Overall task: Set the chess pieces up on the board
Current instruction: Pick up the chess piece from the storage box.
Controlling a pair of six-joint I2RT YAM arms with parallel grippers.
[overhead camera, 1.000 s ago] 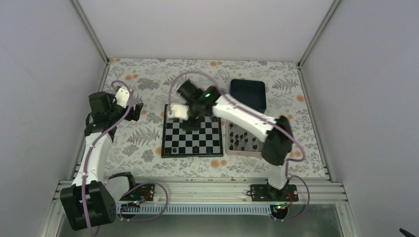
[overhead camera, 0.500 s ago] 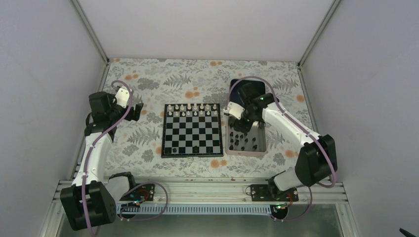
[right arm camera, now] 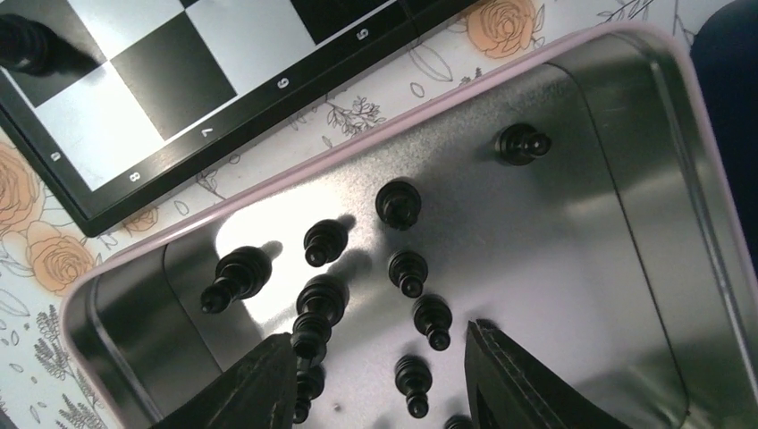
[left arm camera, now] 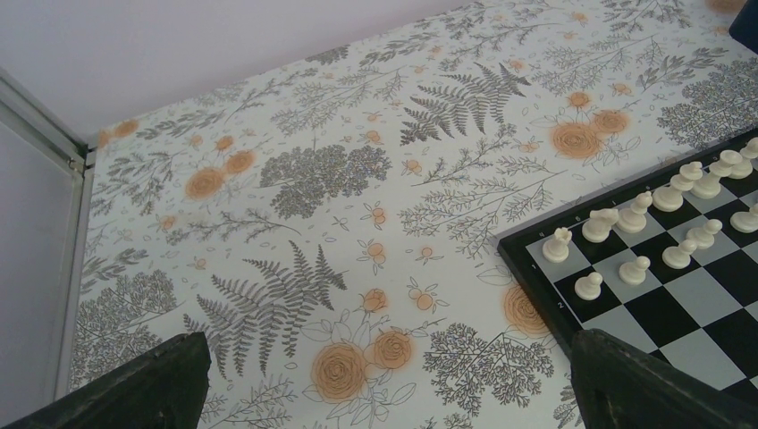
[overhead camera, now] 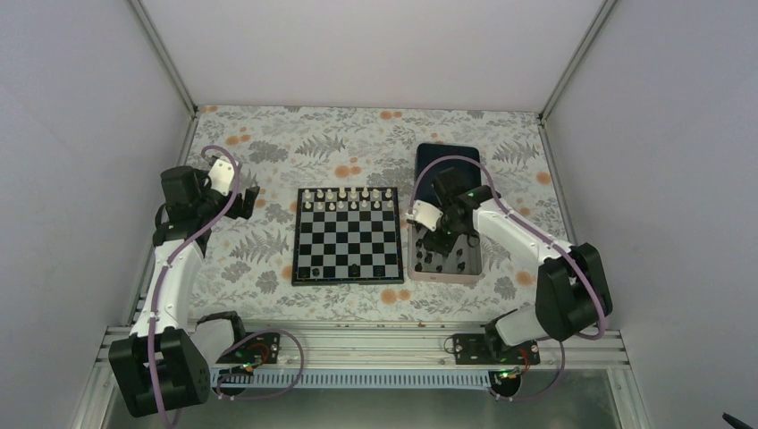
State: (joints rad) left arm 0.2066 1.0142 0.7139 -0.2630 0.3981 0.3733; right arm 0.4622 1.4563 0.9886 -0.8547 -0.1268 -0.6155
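The board lies mid-table with white pieces on its two far rows and a few black chess pieces on its near row. Several more black pieces stand in the silver tray right of the board. My right gripper is open and empty, just above those pieces, its fingers either side of two small ones; in the top view it hangs over the tray's far left part. My left gripper is open and empty above the tablecloth left of the board; in the top view it sits off the board's far left corner.
A dark blue tray stands just behind the silver tray. The board's corner with one black piece shows at the upper left of the right wrist view. White walls and metal posts close in the flowered table.
My right arm has swung from over the board's far left corner across to the silver tray and come down over the black pieces. The left arm has not moved.
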